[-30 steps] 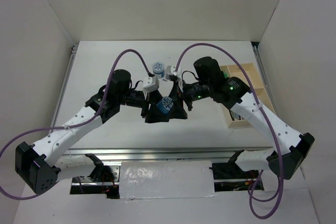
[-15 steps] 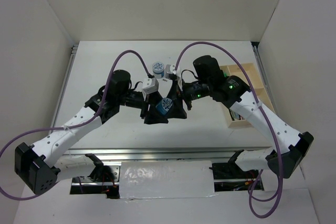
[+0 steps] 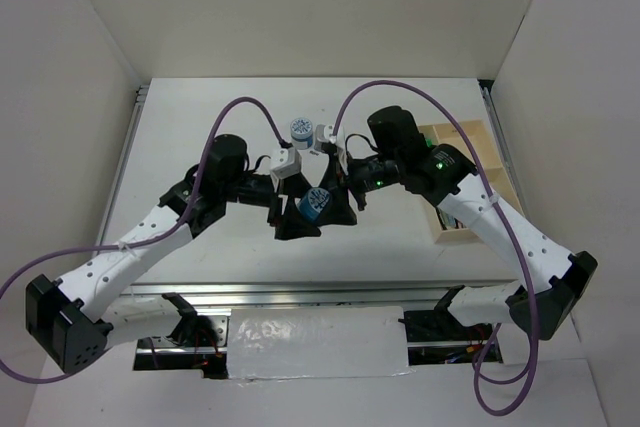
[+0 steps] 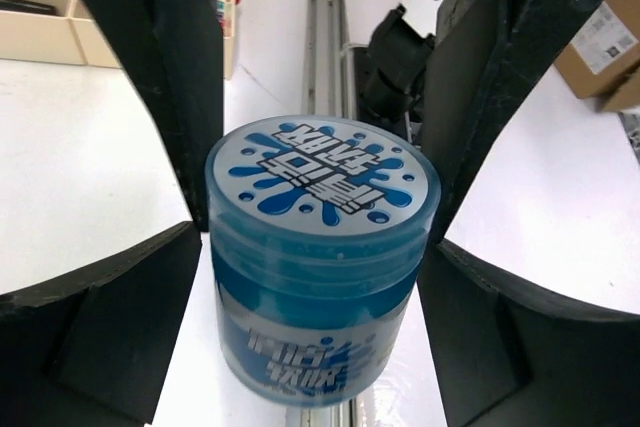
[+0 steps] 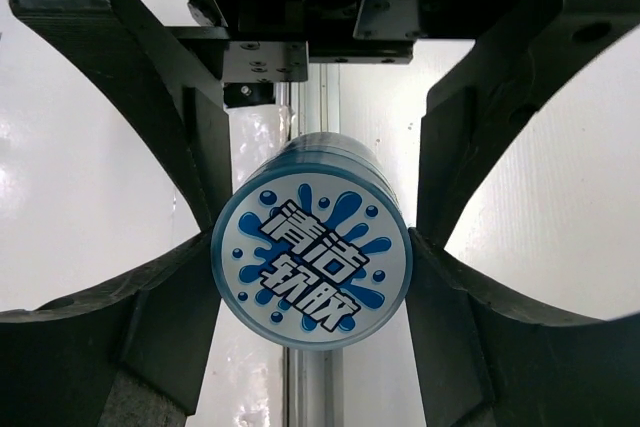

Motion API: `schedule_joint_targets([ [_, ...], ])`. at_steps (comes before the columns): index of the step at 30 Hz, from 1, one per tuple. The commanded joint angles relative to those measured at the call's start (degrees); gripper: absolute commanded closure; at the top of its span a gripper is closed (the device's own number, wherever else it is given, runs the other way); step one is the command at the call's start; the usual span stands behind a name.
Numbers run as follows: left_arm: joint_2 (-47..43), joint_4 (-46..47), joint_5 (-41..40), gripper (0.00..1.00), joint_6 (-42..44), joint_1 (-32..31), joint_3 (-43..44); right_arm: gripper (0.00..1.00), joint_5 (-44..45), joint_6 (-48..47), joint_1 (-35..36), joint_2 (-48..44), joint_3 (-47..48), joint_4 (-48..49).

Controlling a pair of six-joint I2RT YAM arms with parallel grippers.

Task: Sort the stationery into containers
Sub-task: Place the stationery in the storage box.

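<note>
1. The pot (image 3: 316, 201) is in the middle of the desk (image 3: 180, 117), towards my side. It sits between my two sets of jaws, which meet tip to tip around it. I cannot tell whether it clears the desk.
2. Its lid is white with a blue splash and reads "清洁软胶" in white, dark-edged characters. The lid squarely faces my right wrist camera.
3. The body is clear blue. More white characters run round its side, upside down in my left wrist view, and I cannot read them with certainty.
4. My right jaws pinch the pot, with a finger (image 5: 160, 337) pressed against each side just behind the lid.
5. My left jaws stand spread, with a finger (image 4: 100, 327) close on either side of the pot and no firm press showing.
6. A second pot (image 3: 300, 128) with the same blue-and-white lid stands upright farther back on the desk. Its writing is too small to read.
7. The tray (image 3: 447, 237) lies along the desk's right edge, partly under my right arm. Its contents are too hidden to name.
8. Beyond the desk, a brown box (image 4: 605, 42) bears a white printed label too small to read.
</note>
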Motion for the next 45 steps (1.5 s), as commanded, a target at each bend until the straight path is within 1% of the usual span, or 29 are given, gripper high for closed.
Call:
schedule_joint_targets([
  [1, -2.1, 1.1, -3.1, 0.01, -0.8, 0.2, 0.8, 0.97, 0.0, 0.6, -0.9, -0.8, 1.7, -0.2],
  [2, -2.3, 0.9, -3.4, 0.01, -1.4, 0.7, 0.6, 1.00, 0.1, 0.8, -1.7, -1.0, 1.1, 0.1],
  [7, -3.0, -2.2, -6.6, 0.01, -2.4, 2.4, 0.4, 1.00, 1.1, 1.2, -4.5, -2.6, -0.9, -0.3],
  [8, -2.7, -2.9, -8.4, 0.01, -3.6, 3.8, 0.8, 1.00, 1.2, 1.2, -5.4, -2.9, -1.6, -0.5],
  [10, -2.4, -6.7, -9.2, 0.01, -4.5, 6.2, 1.1, 1.00, 2.0, 1.3, -9.1, -3.7, -2.3, -0.8],
  [11, -2.4, -7.3, -10.3, 0.01, -5.2, 9.1, 1.0, 1.00, 2.5, 0.9, -10.7, -3.7, -3.0, -1.1],
  [12, -2.6, -8.3, -10.4, 0.01, -5.7, 10.9, 0.8, 1.00, 3.1, 0.4, -14.5, -3.5, -3.1, -1.7],
  [13, -2.8, -8.3, -10.4, 0.01, -6.4, 14.4, 0.4, 1.00, 5.5, -0.4, -16.3, -3.4, -3.5, -2.0],
  [14, -3.0, -8.6, -10.9, 0.01, -6.5, 15.8, 0.4, 1.00, 7.1, -0.7, -20.5, -3.3, -3.9, -1.9],
  [15, -3.0, -8.8, -11.6, 0.01, -6.4, 17.1, 0.5, 1.00, 9.0, -0.8, -22.8, -3.4, -4.5, -1.3],
  [16, -3.0, -9.0, -12.9, 0.01, -6.4, 18.7, 0.5, 1.00, 13.7, -0.9, -25.2, -3.3, -5.9, 1.1],
  [18, -2.3, -9.7, -18.0, 0.01, -6.1, 19.1, 1.5, 1.00, 17.8, -2.0, -30.2, -2.4, -7.0, 2.9],
  [19, -1.4, -10.9, -19.6, 0.01, -5.9, 18.9, 2.6, 1.00, 20.9, -2.4, -35.6, -1.3, -7.3, 4.5],
  [20, -0.8, -11.6, -20.6, 0.01, -5.5, 18.9, 3.3, 1.00, 22.9, -3.7, -37.9, -0.1, -6.8, 4.9],
  [21, 0.7, -13.0, -21.8, 0.01, -5.2, 18.7, 5.0, 1.00, 24.4, -4.4, -43.0, 3.1, -5.2, 5.6],
  [23, 2.1, -14.2, -24.4, 0.01, -4.6, 18.1, 6.7, 1.00, 28.4, -4.7, -46.8, 6.8, -3.1, 6.9],
  [24, 2.7, -15.0, -27.2, 0.01, -3.7, 17.5, 7.4, 1.00, 29.0, -4.4, -50.1, 10.6, -1.6, 8.4],
  [25, 3.7, -15.1, -28.7, 0.01, -3.4, 17.5, 8.2, 1.00, 30.7, -3.1, -51.5, 12.4, 0.8, 9.3],
  [26, 4.1, -15.1, -29.3, 0.01, -2.8, 17.5, 8.4, 1.00, 31.2, -2.8, -52.5, 15.6, 2.2, 9.9],
  [28, 4.9, -16.3, -29.2, 0.01, -1.1, 17.3, 9.0, 1.00, 32.8, -2.2, -53.9, 18.5, 5.6, 11.6],
  [29, 5.3, -16.5, -29.7, 0.01, -1.1, 17.1, 9.0, 1.00, 34.6, -2.4, -53.9, 21.9, 7.0, 11.3],
  [32, 6.2, -17.2, -31.0, 0.01, -0.6, 16.8, 8.6, 1.00, 37.7, -2.2, -53.8, 27.9, 12.8, 9.9],
  [35, 6.4, -16.8, -31.5, 0.01, -0.7, 16.6, 8.0, 1.00, 40.0, -2.1, -53.3, 31.6, 16.0, 11.1],
  [38, 6.3, -15.7, -31.0, 0.01, -1.4, 16.6, 7.2, 1.00, 40.1, -2.4, -53.0, 34.3, 17.2, 13.3],
  [42, 7.2, -16.3, -30.8, 0.01, -1.6, 16.5, 7.8, 1.00, 39.8, -0.8, -52.9, 39.5, 22.6, 10.5],
  [45, 7.5, -16.7, -30.7, 0.01, -1.2, 16.4, 8.0, 1.00, 38.6, 0.5, -53.3, 40.9, 22.4, 11.3],
])
